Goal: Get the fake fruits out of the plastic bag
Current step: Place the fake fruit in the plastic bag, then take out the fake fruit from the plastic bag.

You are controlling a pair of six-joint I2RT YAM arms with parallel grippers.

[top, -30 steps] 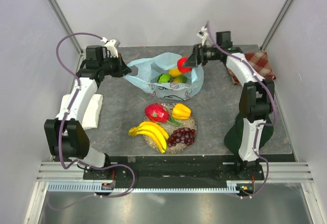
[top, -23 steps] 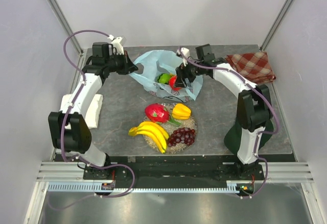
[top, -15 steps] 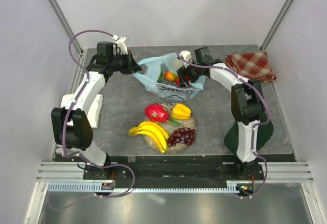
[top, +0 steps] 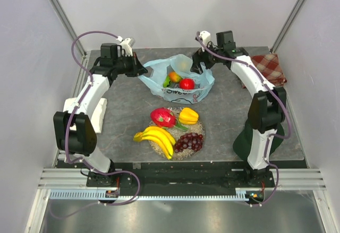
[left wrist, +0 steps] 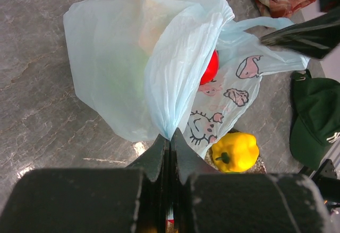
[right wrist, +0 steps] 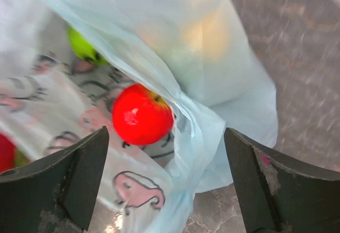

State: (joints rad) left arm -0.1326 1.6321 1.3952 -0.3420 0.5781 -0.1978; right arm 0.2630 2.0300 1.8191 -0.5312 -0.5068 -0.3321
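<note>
Grey stone-patterned worktop point(top: 228, 111) fills the middle of the overhead view, closed in by white walls. At upper centre lies the light blue, crinkly, translucent plastic bag point(top: 159, 84), printed with dark cartoon marks, its mouth gaping upward. Inside it sit a glossy red apple point(top: 186, 84) and, just left of that, a green-orange mango point(top: 173, 77).

At the bag's left edge the left claw point(top: 139, 71) is clamped tight on a gathered fold of the film. Its own camera shows the two fingers pressed together with the blue plastic bunched between them point(left wrist: 170, 137).

At the bag's upper right edge the right claw point(top: 200, 62) is spread wide and grips nothing. In its own view point(right wrist: 166, 132) the apple point(right wrist: 141, 114) lies below it, within the bag.

Below centre, a round speckled plate point(top: 201, 130) carries a pink-red dragon fruit point(top: 162, 117), a yellow pepper point(top: 188, 115), a yellow banana bunch point(top: 157, 137) and dark purple grapes point(top: 189, 142). A red checkered cloth point(top: 268, 66) lies at upper right. A dark green cap point(top: 241, 140) sits at lower right.
</note>
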